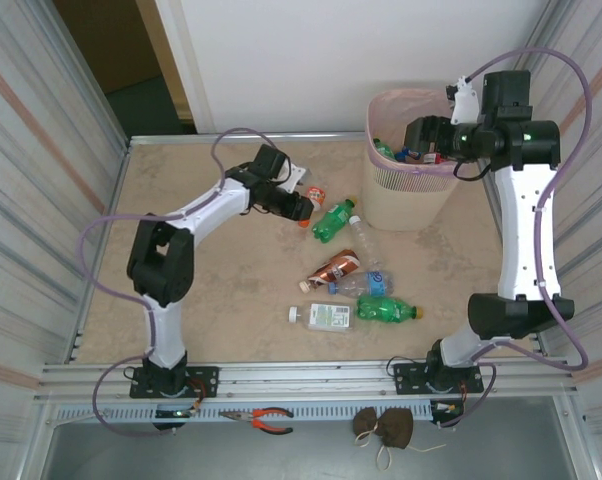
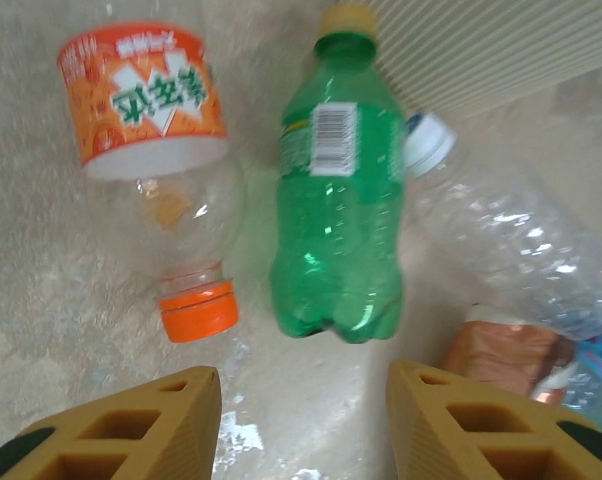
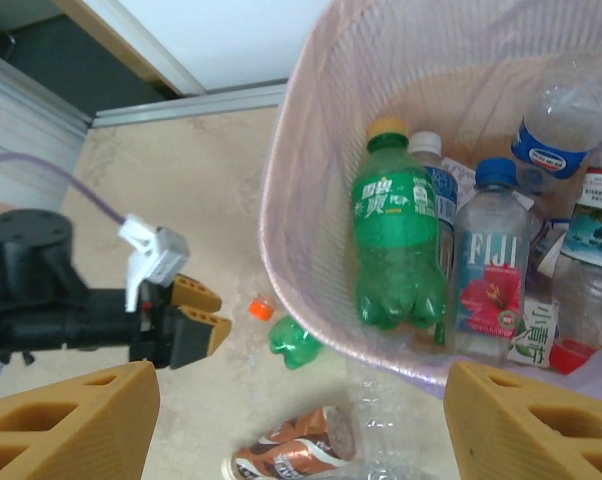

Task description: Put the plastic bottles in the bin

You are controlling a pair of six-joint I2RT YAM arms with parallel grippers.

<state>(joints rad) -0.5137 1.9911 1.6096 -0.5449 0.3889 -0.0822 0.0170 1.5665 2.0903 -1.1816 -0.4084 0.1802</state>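
Inside the bin [image 3: 281,200] we are counting several bottles [image 3: 396,240]; roughly seven more are lying on the desk [image 1: 231,300] (left hand [image 2: 303,395], right hand [image 3: 301,400] both released).

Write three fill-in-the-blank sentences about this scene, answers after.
The orange-labelled bottle has an ___ cap.
The right fingers hang open above the ___.
The barcoded bottle ahead of the left fingers is ___ plastic.
Answers: orange; bin; green.
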